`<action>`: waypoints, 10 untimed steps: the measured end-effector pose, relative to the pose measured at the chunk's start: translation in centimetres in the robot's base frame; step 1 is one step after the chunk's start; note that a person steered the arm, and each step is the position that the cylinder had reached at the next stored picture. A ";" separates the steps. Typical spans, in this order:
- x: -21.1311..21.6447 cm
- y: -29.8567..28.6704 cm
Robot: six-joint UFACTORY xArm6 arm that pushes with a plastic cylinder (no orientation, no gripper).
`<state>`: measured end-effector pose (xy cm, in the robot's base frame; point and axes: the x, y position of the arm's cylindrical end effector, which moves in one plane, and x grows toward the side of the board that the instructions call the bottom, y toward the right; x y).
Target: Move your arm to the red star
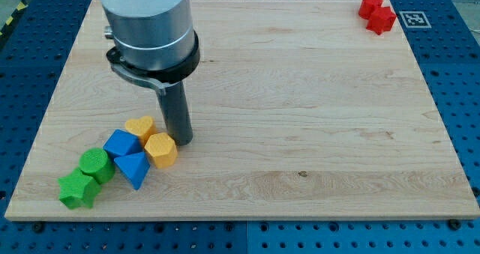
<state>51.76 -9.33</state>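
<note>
My tip rests just beside the yellow hexagon; no jaws show. The red star sits far toward the surface's top-right corner, touching another red block; its heading is unclear.

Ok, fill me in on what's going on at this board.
My tip rests on the wooden board, right beside the orange hexagon block and the orange heart block. They belong to a cluster at the view's lower left, along with two blue blocks, a green cylinder and a green star. The two red blocks, my target among them, sit far off at the view's top right, untouched.
</note>
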 end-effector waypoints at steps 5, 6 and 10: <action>-7.6 26.4; -9.7 33.9; -20.1 43.3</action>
<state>31.62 33.92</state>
